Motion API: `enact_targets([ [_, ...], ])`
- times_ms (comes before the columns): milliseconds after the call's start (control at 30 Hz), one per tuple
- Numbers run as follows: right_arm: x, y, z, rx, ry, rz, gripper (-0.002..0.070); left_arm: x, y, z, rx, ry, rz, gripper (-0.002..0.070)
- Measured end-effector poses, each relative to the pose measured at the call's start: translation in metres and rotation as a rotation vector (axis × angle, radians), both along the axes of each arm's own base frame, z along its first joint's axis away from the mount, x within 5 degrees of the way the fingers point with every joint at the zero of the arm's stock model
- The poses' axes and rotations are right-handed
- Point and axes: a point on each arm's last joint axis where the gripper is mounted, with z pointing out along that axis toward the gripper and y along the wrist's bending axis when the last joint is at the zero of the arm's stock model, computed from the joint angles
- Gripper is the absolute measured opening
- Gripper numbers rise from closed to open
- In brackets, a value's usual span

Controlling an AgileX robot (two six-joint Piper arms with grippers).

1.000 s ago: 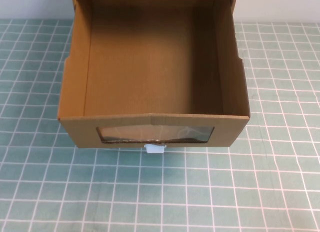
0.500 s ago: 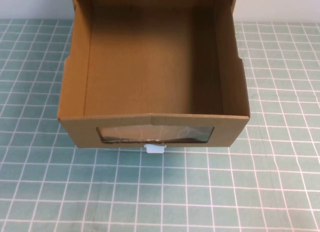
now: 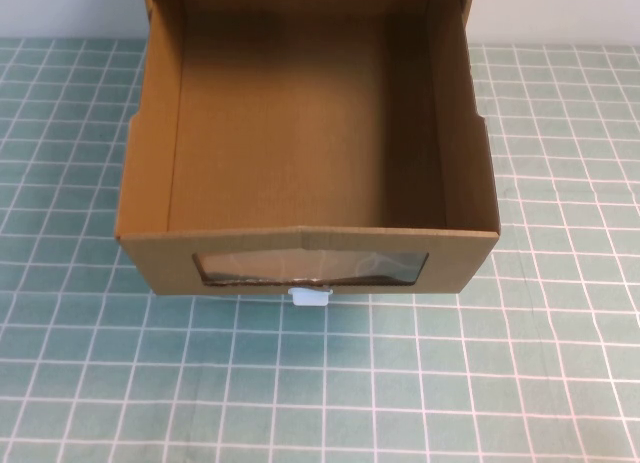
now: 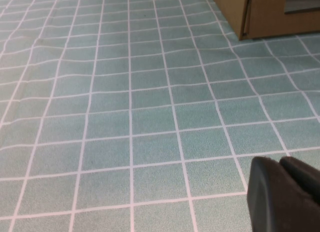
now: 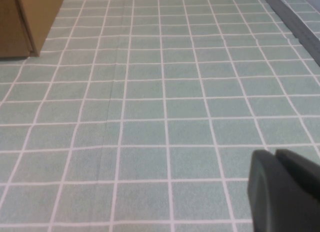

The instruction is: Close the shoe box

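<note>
**Shoe box drawer open, both pincers low over the table**

While the shoe box sits at the far middle of the table, its drawer stands pulled out toward me, brown cardboard inside showing bare. The front panel carries a wide clear window with a small white pull tab just below it. My left pincer hangs low over the green grid cloth, well apart from the box's corner, holding nothing; its dark fingertips lie pressed together. My right pincer hovers likewise over the cloth on the other side, fingertips together, empty, away from the box.
</note>
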Motion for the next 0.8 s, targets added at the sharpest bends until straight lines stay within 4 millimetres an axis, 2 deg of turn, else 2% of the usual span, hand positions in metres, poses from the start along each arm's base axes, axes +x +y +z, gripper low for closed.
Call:
enact_targets([
  [267,0.000,0.000,0.000,0.000,0.000,0.000,-0.0013,0.000,0.001,0.000,0.032,-0.009,0.001,-0.0003],
  [433,0.001,0.000,0.004,-0.003,-0.057,0.003,-0.0013,0.002,0.001,0.007,0.027,-0.087,-0.001,-0.0003],
  [533,0.004,0.001,0.024,-0.006,-0.276,0.016,-0.0013,0.004,-0.001,0.020,0.006,-0.226,-0.008,-0.0003],
  [600,0.002,0.003,0.044,-0.011,-0.500,0.029,-0.0013,0.004,-0.001,0.031,-0.013,-0.344,-0.015,-0.0003],
  [700,-0.011,0.005,0.074,-0.015,-0.858,0.050,-0.0013,0.001,-0.003,0.050,-0.044,-0.561,-0.027,-0.0003],
  [800,-0.033,0.006,0.097,-0.021,-1.210,0.072,-0.0013,-0.006,-0.003,0.069,-0.075,-0.780,-0.040,-0.0003],
])
